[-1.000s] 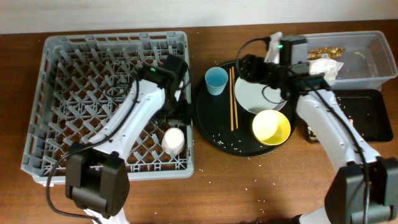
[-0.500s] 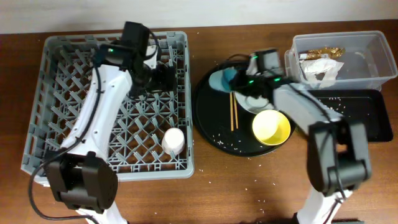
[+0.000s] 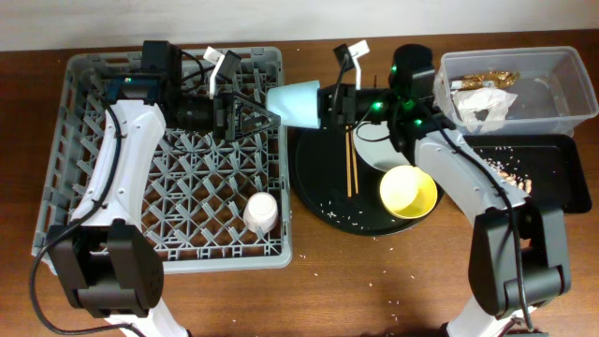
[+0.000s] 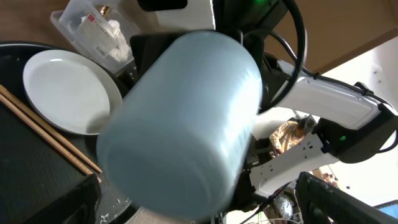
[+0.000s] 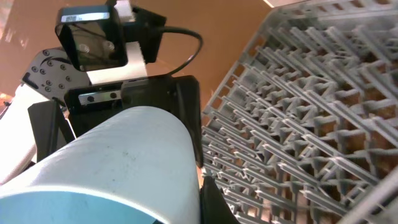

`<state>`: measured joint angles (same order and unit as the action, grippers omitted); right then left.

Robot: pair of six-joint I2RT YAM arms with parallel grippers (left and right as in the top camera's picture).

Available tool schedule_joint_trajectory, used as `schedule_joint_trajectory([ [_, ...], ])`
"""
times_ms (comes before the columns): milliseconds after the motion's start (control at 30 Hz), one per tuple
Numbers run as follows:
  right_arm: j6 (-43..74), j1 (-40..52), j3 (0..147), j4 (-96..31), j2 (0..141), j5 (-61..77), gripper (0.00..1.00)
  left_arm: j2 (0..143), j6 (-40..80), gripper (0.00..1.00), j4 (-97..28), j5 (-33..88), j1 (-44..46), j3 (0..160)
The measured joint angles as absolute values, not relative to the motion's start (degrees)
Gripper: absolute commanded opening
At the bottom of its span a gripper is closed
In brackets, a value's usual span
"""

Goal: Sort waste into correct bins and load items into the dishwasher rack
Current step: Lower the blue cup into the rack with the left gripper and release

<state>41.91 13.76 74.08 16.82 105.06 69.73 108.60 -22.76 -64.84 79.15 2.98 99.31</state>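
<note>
My right gripper (image 3: 324,105) is shut on the rim of the light blue cup (image 3: 296,103) and holds it on its side in the air, between the grey dishwasher rack (image 3: 94,187) and the round black tray (image 3: 314,178). The cup (image 5: 112,162) fills the lower left of the right wrist view. My left gripper (image 3: 256,114) stands open just left of the cup's base, its fingers either side of the cup (image 4: 186,118) without touching it. On the round tray lie the white plate (image 3: 379,140), yellow bowl (image 3: 408,191) and chopsticks (image 3: 350,154). The white cup (image 3: 261,212) lies in the rack.
The clear tub (image 3: 552,94) at the back right holds a napkin and wrapper (image 3: 482,94). In front of it lies the flat black tray (image 3: 552,173) with crumbs. More crumbs (image 3: 337,211) dot the round tray and the table nearby.
The right gripper shut on the blue cup, lifted it off the round tray and carried it left. The left gripper swung from the rack's front to its back right edge, facing the cup.
</note>
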Motion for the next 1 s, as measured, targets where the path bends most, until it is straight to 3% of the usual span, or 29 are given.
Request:
schedule_joint_trajectory([
  [100,42.1,16.6,74.1,17.0,105.1,68.8,0.04,108.6,-23.0,0.99,-64.8,80.6,3.0,99.2],
  [167,42.0,17.6,74.1,17.2,105.1,67.3,0.04,108.6,-23.0,0.91,-64.9,81.9,3.0,99.2],
  [200,42.0,17.7,74.1,17.3,105.1,66.7,0.04,108.6,-23.0,0.82,-64.9,82.3,3.0,99.2],
  [333,42.2,18.1,74.1,17.8,104.9,66.3,0.04,108.6,-23.4,0.80,-65.1,81.4,3.2,99.1],
  [400,42.2,18.2,74.1,17.8,104.9,65.9,0.05,108.6,-23.4,0.73,-64.9,80.9,3.4,99.1],
  [433,42.2,18.2,74.1,17.8,104.9,65.8,0.13,108.6,-23.4,0.64,-64.9,80.6,3.5,99.1],
  [567,42.2,18.4,74.1,18.0,104.9,65.4,0.26,108.6,-23.4,0.59,-65.0,80.4,4.3,99.1],
  [600,42.2,18.5,74.1,18.0,104.9,64.8,0.34,108.6,-23.4,0.59,-65.0,80.3,4.4,99.1],
  [700,42.3,18.5,74.1,17.8,104.9,63.4,0.77,108.6,-23.4,0.58,-65.1,80.2,4.8,99.1],
  [767,42.1,18.4,74.1,17.3,104.9,62.3,0.89,108.6,-23.4,0.57,-65.2,80.4,4.8,99.1],
  [900,36.1,13.1,74.3,6.6,104.9,60.6,1.00,108.6,-23.3,0.57,-65.4,77.1,0.4,99.1],
  [1000,29.3,6.6,74.7,-7.4,105.0,54.7,0.99,108.6,-17.6,0.54,-65.3,60.0,0.0,99.1],
])
